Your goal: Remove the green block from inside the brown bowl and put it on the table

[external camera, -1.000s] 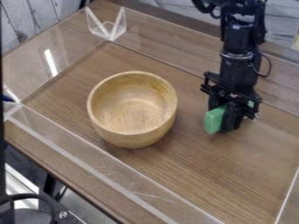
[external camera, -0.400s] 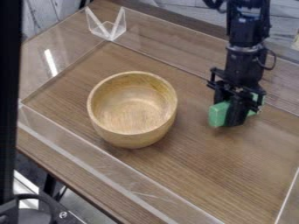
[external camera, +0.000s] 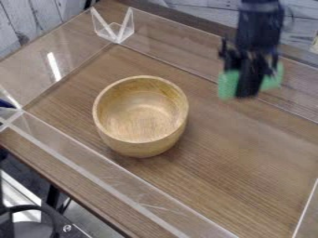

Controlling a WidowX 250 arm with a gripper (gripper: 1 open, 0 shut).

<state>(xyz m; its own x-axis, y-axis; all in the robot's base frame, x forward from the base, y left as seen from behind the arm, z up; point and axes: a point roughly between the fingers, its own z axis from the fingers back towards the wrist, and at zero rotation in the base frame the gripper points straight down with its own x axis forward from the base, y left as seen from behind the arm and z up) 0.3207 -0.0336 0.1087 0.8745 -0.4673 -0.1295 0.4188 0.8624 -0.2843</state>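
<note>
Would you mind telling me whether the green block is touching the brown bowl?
Apart. The camera view shows the green block held in the gripper, with bare tabletop between it and the brown bowl.

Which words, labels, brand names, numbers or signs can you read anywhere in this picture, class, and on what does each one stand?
None: no readable text shows anywhere.
The brown bowl carries only wood grain.
The green block is plain.
The gripper is motion-blurred; any marking on it cannot be read.
The table and its clear acrylic walls bear no lettering.
</note>
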